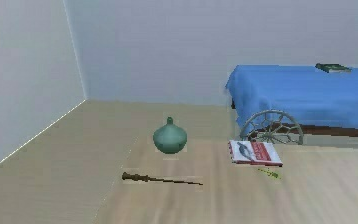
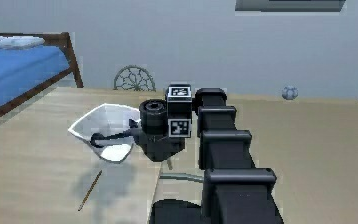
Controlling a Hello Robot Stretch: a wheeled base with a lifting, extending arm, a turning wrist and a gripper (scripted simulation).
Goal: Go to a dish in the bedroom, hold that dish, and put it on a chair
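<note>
Arm side view sets the dark tool (image 2: pixel 115 133) at the white shallow dish (image 2: pixel 87 122); whether it holds anything I cannot tell, so lift slowly and level.

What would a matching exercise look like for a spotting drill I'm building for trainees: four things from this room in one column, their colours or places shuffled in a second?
Column one:
1. vase
2. dish
3. bed
4. book

Column two:
A. blue on top
B. dark, lying on the bed
C. green
D. white

Pairs: 1-C, 2-D, 3-A, 4-B
</note>
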